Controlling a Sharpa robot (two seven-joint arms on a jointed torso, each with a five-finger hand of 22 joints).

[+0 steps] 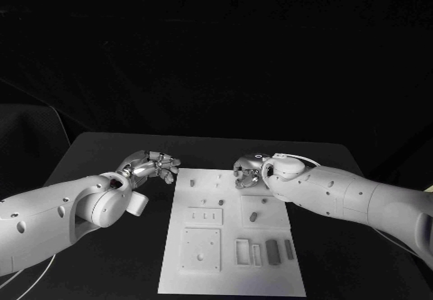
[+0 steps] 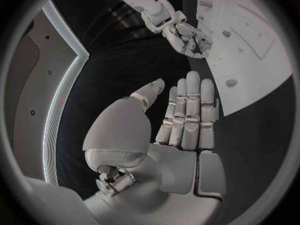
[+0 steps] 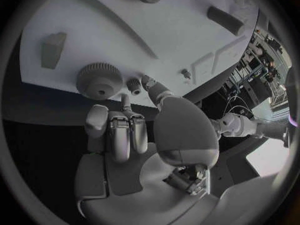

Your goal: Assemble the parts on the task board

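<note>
The white task board (image 1: pixel 233 237) lies lower centre on the black desk (image 1: pixel 108 156), with small grey parts on it. A large toothed gear (image 3: pixel 99 80) sits near the board's far edge, just before the right hand (image 1: pixel 245 175), whose fingers are loosely curled and seemingly hold nothing. It looks rigid, light and slippery; pinch its rim. The left hand (image 1: pixel 155 167) hovers beside the board, fingers straight and empty.

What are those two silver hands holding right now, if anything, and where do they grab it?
Nothing, as far as shows. The left hand is flat and bare beside the task board. The right hand reaches beside a large gear at the board's far end, without gripping it.
</note>
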